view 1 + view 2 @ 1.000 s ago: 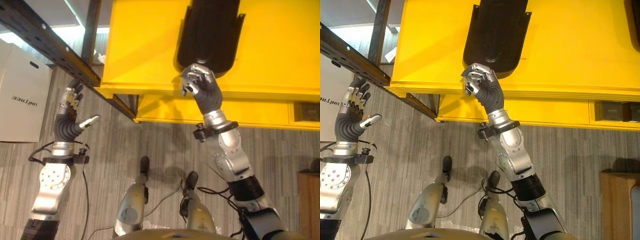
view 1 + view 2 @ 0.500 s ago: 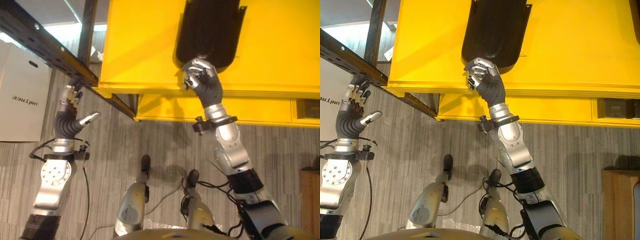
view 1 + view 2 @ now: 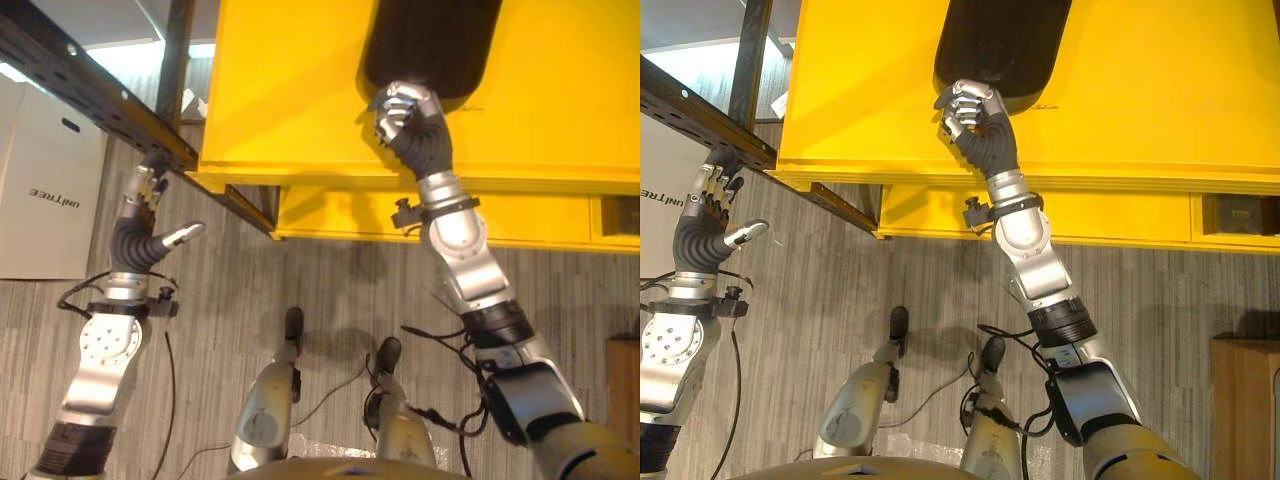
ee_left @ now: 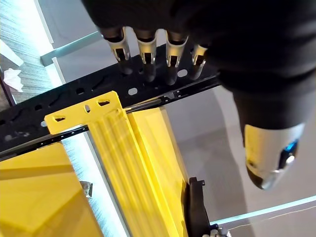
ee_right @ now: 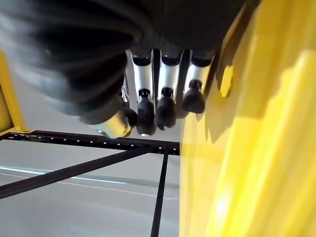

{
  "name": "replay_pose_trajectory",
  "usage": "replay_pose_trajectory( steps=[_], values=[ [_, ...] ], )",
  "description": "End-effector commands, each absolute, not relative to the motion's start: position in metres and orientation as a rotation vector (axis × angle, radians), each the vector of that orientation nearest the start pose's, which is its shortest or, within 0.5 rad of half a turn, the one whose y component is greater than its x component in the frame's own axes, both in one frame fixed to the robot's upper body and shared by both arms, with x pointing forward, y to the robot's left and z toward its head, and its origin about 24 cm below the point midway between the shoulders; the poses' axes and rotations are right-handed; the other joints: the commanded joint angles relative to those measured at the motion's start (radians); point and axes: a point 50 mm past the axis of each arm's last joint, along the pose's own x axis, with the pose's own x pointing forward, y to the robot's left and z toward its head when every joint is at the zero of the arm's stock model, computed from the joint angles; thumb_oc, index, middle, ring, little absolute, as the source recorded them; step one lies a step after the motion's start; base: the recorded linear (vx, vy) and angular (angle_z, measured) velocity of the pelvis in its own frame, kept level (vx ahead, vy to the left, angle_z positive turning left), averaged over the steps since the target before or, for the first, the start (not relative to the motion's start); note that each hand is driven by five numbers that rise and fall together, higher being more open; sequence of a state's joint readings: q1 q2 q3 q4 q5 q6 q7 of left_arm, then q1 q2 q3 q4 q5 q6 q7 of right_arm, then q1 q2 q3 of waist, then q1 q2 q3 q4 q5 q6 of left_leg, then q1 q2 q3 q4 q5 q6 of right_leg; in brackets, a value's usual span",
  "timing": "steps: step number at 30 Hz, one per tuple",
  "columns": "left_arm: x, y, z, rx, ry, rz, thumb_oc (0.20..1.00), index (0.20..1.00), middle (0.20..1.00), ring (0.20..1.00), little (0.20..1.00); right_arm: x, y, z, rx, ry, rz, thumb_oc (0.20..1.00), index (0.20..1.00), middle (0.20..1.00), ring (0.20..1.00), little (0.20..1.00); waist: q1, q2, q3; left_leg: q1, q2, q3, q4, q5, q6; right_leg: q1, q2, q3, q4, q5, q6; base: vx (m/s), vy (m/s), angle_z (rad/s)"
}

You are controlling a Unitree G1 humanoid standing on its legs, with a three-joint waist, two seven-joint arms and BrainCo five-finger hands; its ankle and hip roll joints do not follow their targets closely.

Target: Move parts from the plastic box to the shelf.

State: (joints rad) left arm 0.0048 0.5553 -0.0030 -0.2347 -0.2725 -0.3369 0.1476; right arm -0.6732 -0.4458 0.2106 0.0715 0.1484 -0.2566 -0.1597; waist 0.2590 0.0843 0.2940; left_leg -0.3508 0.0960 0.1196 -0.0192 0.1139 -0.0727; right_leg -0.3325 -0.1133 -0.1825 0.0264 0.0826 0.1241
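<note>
Fingers (image 3: 962, 103) curled at glossy black part (image 3: 1002, 45), yellow shelf (image 3: 1160, 90).

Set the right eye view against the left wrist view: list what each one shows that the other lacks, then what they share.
Right eye view: the right hand, fingers curled, at the near end of the black part lying on the yellow shelf. Left wrist view: the shelf's slotted corner tab, seen from close. Shared: the open left hand by the black perforated beam, and the yellow shelf.
</note>
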Motion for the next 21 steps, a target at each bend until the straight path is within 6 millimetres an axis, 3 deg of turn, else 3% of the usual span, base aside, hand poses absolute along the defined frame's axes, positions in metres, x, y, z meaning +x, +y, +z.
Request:
replay_pose_trajectory(
  steps=[1, 8, 9, 11, 12, 14, 18, 19, 20, 21],
  values=[
    [0.238, 0.209, 0.167, 0.221, -0.665, -0.055, 1.000, 1.000, 1.000, 1.000, 1.000, 0.313, -0.133, 0.270, -0.280, -0.962, 0.135, 0.200, 0.200, 0.200, 0.200, 0.200, 0.008, 0.009, -0.019, 0.068, 0.022, 0.079, 0.068, -0.172, -0.036, -0.088, 0.015, 0.004, 0.114, -0.086, 0.121, 0.00, 0.000, 0.00],
    [0.239, 0.207, 0.171, 0.235, -0.680, -0.060, 1.000, 1.000, 1.000, 1.000, 1.000, 0.306, -0.132, 0.251, -0.278, -0.914, 0.198, 0.200, 0.200, 0.200, 0.200, 0.200, -0.006, -0.008, -0.026, 0.086, 0.020, 0.082, 0.074, -0.185, -0.028, -0.068, 0.017, 0.012, 0.120, -0.091, 0.125, 0.00, 0.002, 0.01],
    [0.238, 0.206, 0.172, 0.236, -0.685, -0.063, 1.000, 1.000, 1.000, 1.000, 1.000, 0.293, -0.130, 0.234, -0.222, -0.882, 0.268, 0.200, 0.200, 0.200, 0.200, 0.200, -0.018, -0.018, -0.030, 0.099, 0.019, 0.085, 0.076, -0.193, -0.025, -0.054, 0.016, 0.016, 0.122, -0.095, 0.127, 0.05, 0.027, 0.01],
    [0.236, 0.206, 0.170, 0.229, -0.675, -0.058, 1.000, 1.000, 1.000, 1.000, 1.000, 0.278, -0.131, 0.220, -0.155, -0.862, 0.317, 0.200, 0.200, 0.200, 0.200, 0.200, -0.034, -0.032, -0.040, 0.117, 0.016, 0.090, 0.081, -0.206, -0.020, -0.036, 0.014, 0.025, 0.124, -0.098, 0.129, 0.04, 0.028, 0.00],
    [0.236, 0.206, 0.170, 0.229, -0.672, -0.060, 1.000, 1.000, 1.000, 1.000, 1.000, 0.277, -0.132, 0.219, -0.154, -0.858, 0.317, 0.200, 0.200, 0.200, 0.200, 0.200, -0.033, -0.032, -0.042, 0.120, 0.015, 0.091, 0.081, -0.207, -0.020, -0.034, 0.014, 0.025, 0.124, -0.099, 0.130, 0.06, 0.020, -0.06],
    [0.233, 0.209, 0.166, 0.262, -0.650, -0.049, 1.000, 1.000, 1.000, 1.000, 1.000, 0.254, -0.136, 0.209, -0.156, -0.859, 0.377, 0.200, 0.200, 0.200, 0.200, 0.200, -0.063, -0.058, -0.058, 0.162, 0.018, 0.102, 0.097, -0.239, -0.017, 0.007, 0.010, 0.038, 0.126, -0.108, 0.133, 0.07, 0.020, -0.08],
    [0.231, 0.210, 0.166, 0.282, -0.651, -0.041, 1.000, 1.000, 1.000, 1.000, 1.000, 0.247, -0.138, 0.206, -0.170, -0.857, 0.392, 0.200, 0.200, 0.200, 0.200, 0.200, -0.072, -0.070, -0.066, 0.176, 0.016, 0.107, 0.103, -0.245, -0.016, 0.023, 0.004, 0.042, 0.123, -0.105, 0.136, 0.03, 0.021, -0.11],
    [0.226, 0.213, 0.164, 0.301, -0.642, -0.031, 1.000, 1.000, 1.000, 1.000, 1.000, 0.234, -0.146, 0.199, -0.213, -0.839, 0.391, 0.200, 0.200, 0.200, 0.200, 0.200, -0.092, -0.090, -0.086, 0.214, 0.017, 0.123, 0.112, -0.264, -0.014, 0.058, -0.001, 0.050, 0.123, -0.111, 0.138, 0.06, 0.032, -0.11],
    [0.226, 0.213, 0.164, 0.301, -0.642, -0.031, 1.000, 1.000, 1.000, 1.000, 1.000, 0.234, -0.146, 0.199, -0.213, -0.839, 0.391, 0.200, 0.200, 0.200, 0.200, 0.200, -0.092, -0.090, -0.086, 0.214, 0.017, 0.123, 0.112, -0.264, -0.014, 0.058, -0.001, 0.050, 0.123, -0.111, 0.138, 0.11, 0.079, -0.23],
    [0.221, 0.217, 0.163, 0.328, -0.643, 0.000, 1.000, 1.000, 1.000, 1.000, 1.000, 0.223, -0.159, 0.193, -0.268, -0.825, 0.341, 0.200, 0.200, 0.200, 0.200, 0.200, -0.119, -0.107, -0.107, 0.256, 0.023, 0.145, 0.123, -0.287, -0.016, 0.088, 0.000, 0.061, 0.127, -0.122, 0.138, 0.10, 0.071, -0.30]
  ],
)
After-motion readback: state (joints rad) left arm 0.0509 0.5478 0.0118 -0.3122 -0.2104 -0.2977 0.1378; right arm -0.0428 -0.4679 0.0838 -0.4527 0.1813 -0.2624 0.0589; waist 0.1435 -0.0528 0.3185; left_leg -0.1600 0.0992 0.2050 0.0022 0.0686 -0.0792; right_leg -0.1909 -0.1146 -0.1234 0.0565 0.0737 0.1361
